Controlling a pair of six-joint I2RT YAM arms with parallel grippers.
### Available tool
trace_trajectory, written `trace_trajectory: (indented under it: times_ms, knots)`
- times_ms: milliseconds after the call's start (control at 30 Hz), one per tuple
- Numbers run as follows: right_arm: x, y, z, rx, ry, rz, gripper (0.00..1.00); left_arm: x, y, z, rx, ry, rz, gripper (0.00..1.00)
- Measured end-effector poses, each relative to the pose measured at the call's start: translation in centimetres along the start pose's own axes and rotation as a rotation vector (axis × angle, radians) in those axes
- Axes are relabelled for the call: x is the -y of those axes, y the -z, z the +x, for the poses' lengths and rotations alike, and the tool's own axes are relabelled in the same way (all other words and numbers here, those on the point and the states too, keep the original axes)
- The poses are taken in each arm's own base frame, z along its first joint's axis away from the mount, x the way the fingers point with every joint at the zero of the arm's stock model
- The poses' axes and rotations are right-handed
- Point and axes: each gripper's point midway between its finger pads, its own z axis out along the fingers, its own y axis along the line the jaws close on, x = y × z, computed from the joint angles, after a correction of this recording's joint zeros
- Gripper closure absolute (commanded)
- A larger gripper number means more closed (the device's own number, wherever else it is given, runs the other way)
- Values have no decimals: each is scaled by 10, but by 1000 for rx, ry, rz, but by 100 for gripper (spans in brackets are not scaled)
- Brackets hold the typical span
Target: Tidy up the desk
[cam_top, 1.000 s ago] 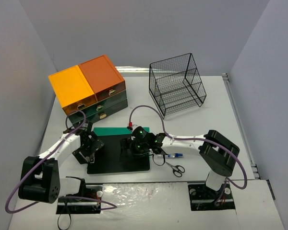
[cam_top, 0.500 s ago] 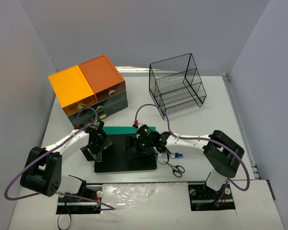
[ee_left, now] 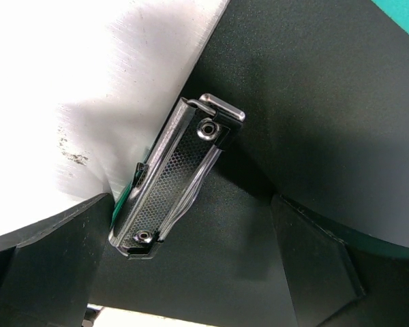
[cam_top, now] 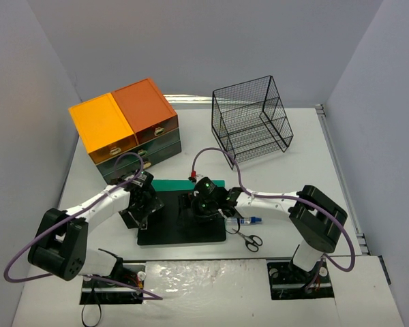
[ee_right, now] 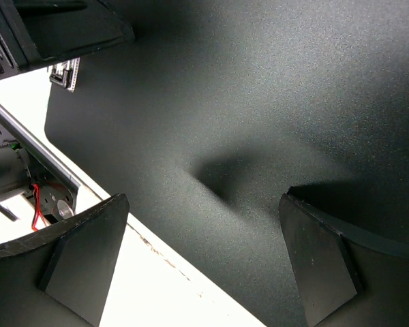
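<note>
Pale grey walls behind, white bench (cam_top: 313, 177) filling most of top view. At upper left of bench, dark drawer unit (cam_top: 126, 126) with orange and yellow tops; at upper centre-right, black wire rack (cam_top: 251, 121). At frame centre, flat black clipboard (cam_top: 184, 230) lying on bench, green board (cam_top: 167, 184) poking out at its far edge. Just right of clipboard, black-handled scissors (cam_top: 249, 239) and pen (cam_top: 245, 221) with blue end, both on bench close to each other. Left gripper (cam_top: 143, 204) down over clipboard's left end, jaws spread wide, straddling metal clip (ee_left: 177, 177) in wrist view, gripping nothing; can't tell whether pads touch clip. Right gripper (cam_top: 203, 206) low over clipboard's middle, jaws also wide apart, only bare black surface between fingers (ee_right: 313, 266), nothing held. Purple cables looping off both arms toward bases at bottom of frame.
</note>
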Motion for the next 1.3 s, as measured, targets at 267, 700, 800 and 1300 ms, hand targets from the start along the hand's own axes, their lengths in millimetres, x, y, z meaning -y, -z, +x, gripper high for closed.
trace_trajectory:
  times_ms: [267, 700, 800, 1300]
  knots:
    - [0, 0, 0, 0, 0, 0, 11, -5, 10, 4, 5, 27, -3, 3]
    - [0, 0, 0, -1, 4, 0, 11, -22, 35, 12, 28, 101, -6, 3]
    - [0, 0, 0, -2, 5, 0, 11, -27, 32, 21, 10, 95, -7, 3]
    - [1, -1, 1, 1, 8, -2, 11, -11, 51, -21, 106, -9, -103, 8]
